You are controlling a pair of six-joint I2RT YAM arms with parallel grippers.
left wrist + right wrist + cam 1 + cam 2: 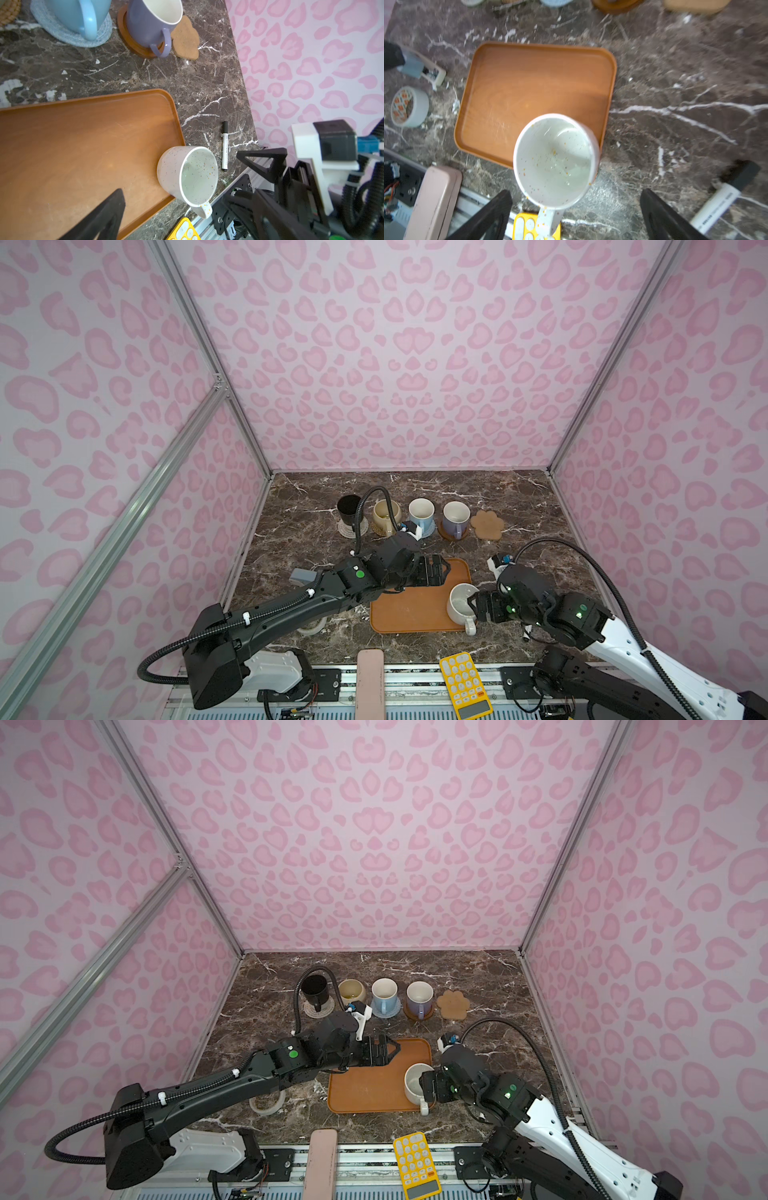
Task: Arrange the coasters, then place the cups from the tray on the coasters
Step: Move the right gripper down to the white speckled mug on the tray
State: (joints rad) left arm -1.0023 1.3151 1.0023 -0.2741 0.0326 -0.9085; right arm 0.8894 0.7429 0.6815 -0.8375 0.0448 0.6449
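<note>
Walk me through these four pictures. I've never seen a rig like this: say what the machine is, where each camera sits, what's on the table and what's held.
This is a two-armed robot; each arm ends in a two-fingered tool. Two pictures look down on the whole marble table from above; the other two come from cameras on the wrists. At the far side four cups stand on coasters: black, cream-yellow, light blue and lavender. A paw-shaped coaster beside them is bare. Nearer lies an orange-brown tray with a speckled white cup at its corner. A tape ring, a marker and a yellow calculator lie nearby. Nothing is held: the left tool hangs open over the tray, and the right tool is open at the speckled cup.
</note>
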